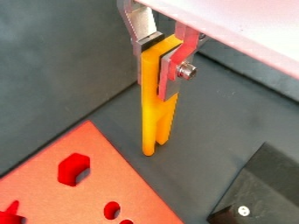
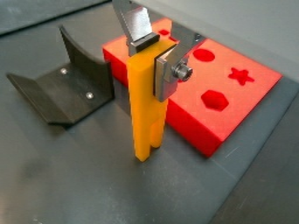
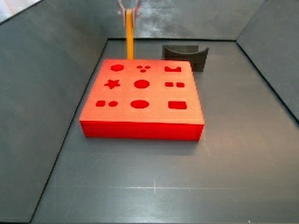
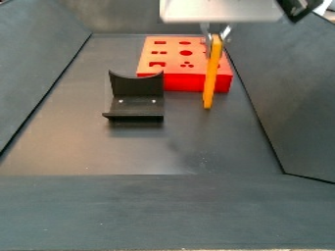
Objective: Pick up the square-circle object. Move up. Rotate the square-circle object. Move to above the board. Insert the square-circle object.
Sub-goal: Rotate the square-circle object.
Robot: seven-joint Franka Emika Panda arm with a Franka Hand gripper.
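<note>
Orange-yellow and long, the square-circle object [image 2: 145, 105] hangs straight up and down, and its low end splits into two short prongs in a wrist view [image 1: 158, 122]. The gripper [image 2: 156, 54] pinches its top end between two silver fingers [image 1: 177, 63], reaching down from above. The bar is off the floor, just beside the far edge of the red board [image 3: 142, 98], near the dark fixture [image 4: 135, 95] toward the back of the counter.

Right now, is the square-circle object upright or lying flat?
Upright: the gripper holds the square-circle object vertically, prongs down, beside the board.
</note>
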